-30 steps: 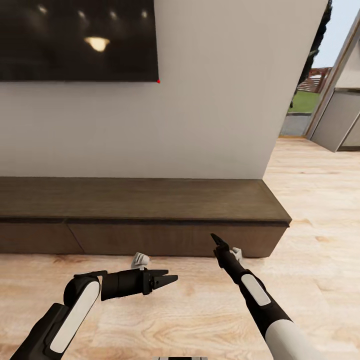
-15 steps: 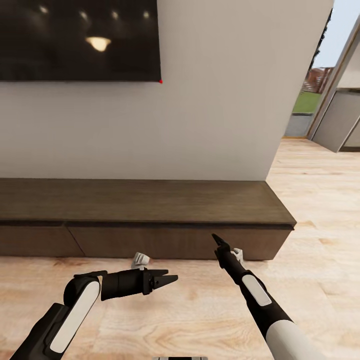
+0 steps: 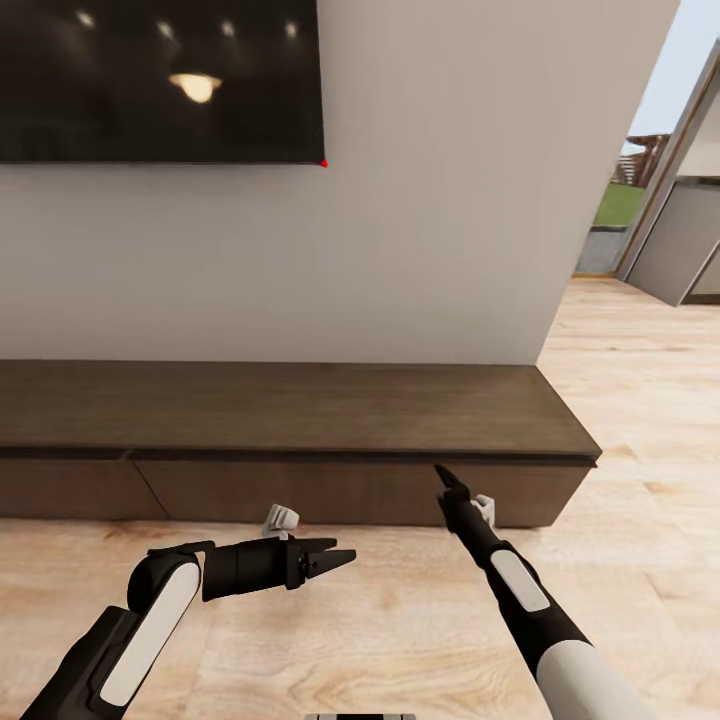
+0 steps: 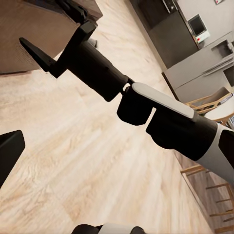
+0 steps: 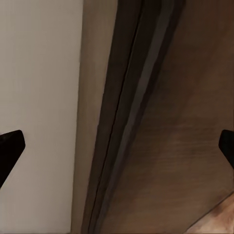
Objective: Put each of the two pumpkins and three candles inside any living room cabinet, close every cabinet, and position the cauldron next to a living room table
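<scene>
Since a second ago the right arm has reached closer to the cabinet (image 3: 300, 420), its right pincer (image 3: 447, 478) now raised against the upper edge of the right-hand front, while the head view has drifted slightly. Both flat fronts sit flush and shut (nothing of the inside shows), and the long top is bare. Seen from the right wrist, the right pincer's fingertips (image 5: 10, 148) are spread wide, framing the seam under the top's lip. Lower down, the left pincer (image 3: 335, 560) hovers over the wood floor (image 3: 660, 480) in front of the cabinet, pointing sideways with its fingers parted. Open floor runs past the cabinet's right end toward a doorway (image 3: 640, 200). Above hangs a dark wall screen (image 3: 160, 80).
</scene>
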